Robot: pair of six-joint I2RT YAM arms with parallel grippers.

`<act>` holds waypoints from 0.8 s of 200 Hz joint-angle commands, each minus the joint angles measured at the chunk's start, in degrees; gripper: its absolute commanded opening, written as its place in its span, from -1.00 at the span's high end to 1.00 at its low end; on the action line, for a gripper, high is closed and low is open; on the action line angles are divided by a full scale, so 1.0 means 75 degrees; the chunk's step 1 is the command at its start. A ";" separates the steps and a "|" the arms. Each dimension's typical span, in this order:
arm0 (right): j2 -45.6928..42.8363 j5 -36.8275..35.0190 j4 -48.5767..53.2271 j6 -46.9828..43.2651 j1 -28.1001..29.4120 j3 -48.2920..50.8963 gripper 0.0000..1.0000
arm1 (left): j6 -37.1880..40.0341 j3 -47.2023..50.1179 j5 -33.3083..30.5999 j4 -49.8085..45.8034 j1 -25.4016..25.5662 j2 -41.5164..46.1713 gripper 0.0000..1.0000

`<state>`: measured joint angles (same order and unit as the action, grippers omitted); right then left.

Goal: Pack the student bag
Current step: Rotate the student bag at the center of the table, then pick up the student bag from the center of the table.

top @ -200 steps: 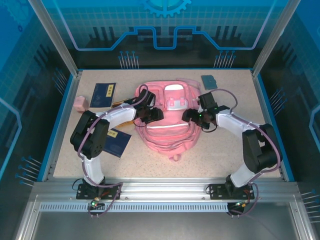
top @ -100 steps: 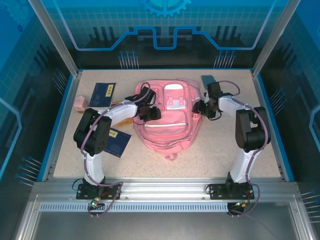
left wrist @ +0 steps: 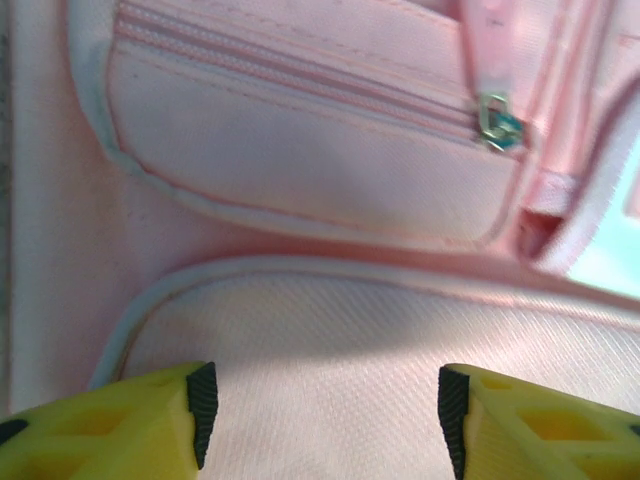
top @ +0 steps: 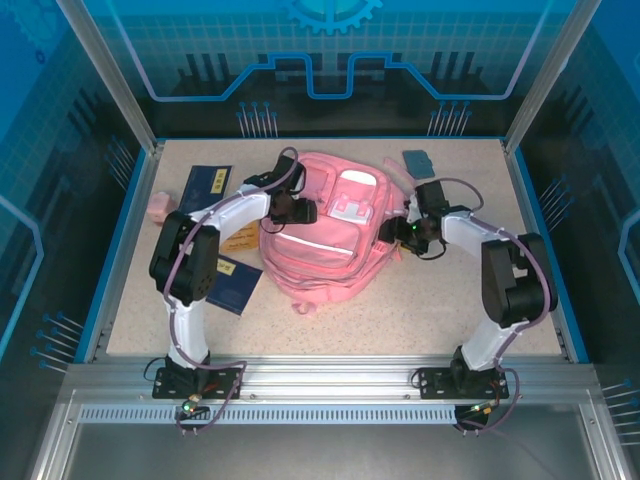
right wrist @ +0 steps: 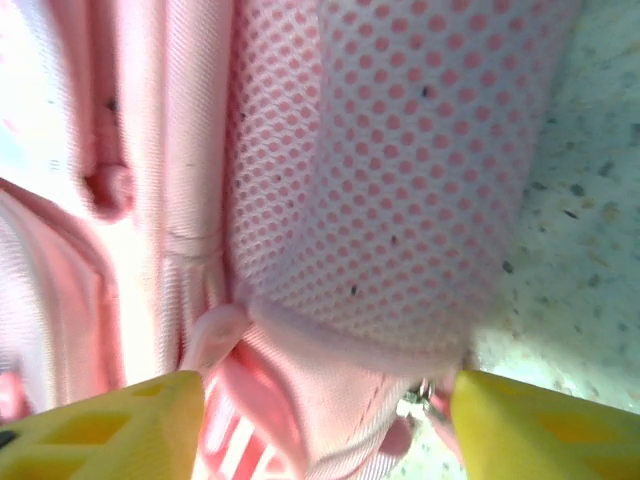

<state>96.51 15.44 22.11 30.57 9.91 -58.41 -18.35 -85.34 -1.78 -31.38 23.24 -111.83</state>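
Left tool (left wrist: 325, 425) spread wide, empty, over the front pocket (left wrist: 300, 160) of the student bag (top: 325, 255). Right tool (right wrist: 325, 430) apart astride its mesh side pocket (right wrist: 400, 180), grip unclear. Bag flat mid-surface (top: 430, 310).

The top external camera sits high above and behind the arm bases (top: 195, 378). It faces forward and down, far enough off to take in the whole table (top: 430, 300), with the bases at 6 o'clock.

The left wrist camera looks out past its own yellow jaws, very close over the student bag (left wrist: 330, 340), with a zipped pocket (left wrist: 300, 160) at 12 o'clock.

The right wrist camera is equally near and faces the bag's mesh pocket (right wrist: 400, 150), with a strip of table at 3 o'clock.

All three views share the bag, which lies mid-table in the overhead view.
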 commanded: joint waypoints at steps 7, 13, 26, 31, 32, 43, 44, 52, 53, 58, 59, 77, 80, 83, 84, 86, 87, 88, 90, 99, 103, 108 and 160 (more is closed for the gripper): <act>-0.1106 -0.0836 0.0641 -0.0379 -0.0137 0.0095 -0.64 | 0.0676 0.0070 -0.0520 -0.0803 0.0654 0.1025 -0.35; -0.1315 -0.0972 0.0681 -0.0423 -0.0172 0.0154 -0.73 | 0.0775 0.0113 -0.0657 -0.0942 0.0819 0.1093 -0.37; -0.1731 -0.1211 0.0669 -0.0513 -0.0224 0.0361 -0.91 | 0.0936 0.0129 -0.0965 -0.1269 0.1212 0.1172 -0.40; -0.1884 -0.1299 0.0647 -0.0530 -0.0241 0.0442 -0.95 | 0.0957 0.0109 -0.1102 -0.1380 0.1367 0.1176 -0.40; -0.1921 -0.1315 0.0649 -0.0527 -0.0248 0.0459 -0.97 | 0.0952 0.0095 -0.1135 -0.1405 0.1396 0.1176 -0.40; -0.2186 -0.1484 0.0632 -0.0537 -0.0299 0.0603 -1.00 | 0.0919 -0.0013 -0.1397 -0.1635 0.1737 0.1138 -0.41; -0.2212 -0.1496 0.0629 -0.0537 -0.0301 0.0616 -1.00 | 0.0909 -0.0024 -0.1435 -0.1655 0.1774 0.1134 -0.41; -0.2352 -0.1569 0.0612 -0.0496 -0.0356 0.0705 -1.00 | 0.0840 -0.0141 -0.1677 -0.1774 0.2035 0.1073 -0.41; -0.2372 -0.1574 0.0613 -0.0493 -0.0364 0.0713 -1.00 | 0.0835 -0.0152 -0.1704 -0.1790 0.2063 0.1066 -0.41; -0.2426 -0.1589 0.0597 -0.0454 -0.0393 0.0760 -1.00 | 0.0772 -0.0222 -0.1849 -0.1844 0.2218 0.1022 -0.41; -0.2438 -0.1596 0.0594 -0.0448 -0.0400 0.0770 -1.00 | 0.0759 -0.0240 -0.1860 -0.1848 0.2237 0.1011 -0.41; -0.2581 -0.1576 0.0478 -0.0328 -0.0505 0.0959 -1.00 | 0.0424 -0.0538 -0.2236 -0.1976 0.2694 0.0673 -0.40; -0.2589 -0.1572 0.0458 -0.0301 -0.0513 0.0993 -1.00 | 0.0349 -0.0601 -0.2256 -0.1982 0.2743 0.0599 -0.38; -0.2609 -0.1578 0.0443 -0.0281 -0.0529 0.1021 -1.00 | 0.0287 -0.0641 -0.2258 -0.1990 0.2806 0.0532 -0.38; -0.2612 -0.1572 0.0435 -0.0274 -0.0533 0.1024 -1.00 | 0.0271 -0.0660 -0.2253 -0.1991 0.2824 0.0497 -0.38; -0.2613 -0.1577 0.0423 -0.0263 -0.0538 0.1026 -1.00 | 0.0236 -0.0698 -0.2257 -0.1992 0.2843 0.0447 -0.37; -0.2620 -0.1578 0.0419 -0.0253 -0.0549 0.1026 -1.00 | 0.0216 -0.0718 -0.2258 -0.1992 0.2860 0.0425 -0.37; -0.2623 -0.1578 0.0417 -0.0248 -0.0549 0.1026 -1.00 | 0.0195 -0.0734 -0.2258 -0.1992 0.2875 0.0391 -0.37; -0.2625 -0.1578 0.0407 -0.0230 -0.0563 0.1027 -1.00 | 0.0164 -0.0776 -0.2264 -0.1992 0.2900 0.0335 -0.37; -0.2626 -0.1567 0.0399 -0.0171 -0.0603 0.1027 -1.00 | 0.0049 -0.0952 -0.2275 -0.2002 0.3030 0.0089 -0.36; -0.2636 -0.1567 0.0373 -0.0150 -0.0618 0.1167 -1.00 | -0.0005 -0.1058 -0.2277 -0.2020 0.3068 -0.0028 -0.36; -0.2637 -0.1547 0.0358 -0.0139 -0.0643 0.1254 -1.00 | -0.0068 -0.1194 -0.2284 -0.2047 0.3126 -0.0182 -0.35; -0.2676 -0.1345 0.0241 -0.0042 -0.0842 0.1493 -0.98 | -0.0424 -0.2752 -0.2836 -0.2377 0.3217 -0.1645 -0.28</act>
<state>77.62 4.62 24.45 29.21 4.82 -48.29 -19.14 -100.73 -18.90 -45.84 47.27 -120.14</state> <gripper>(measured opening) 0.993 0.655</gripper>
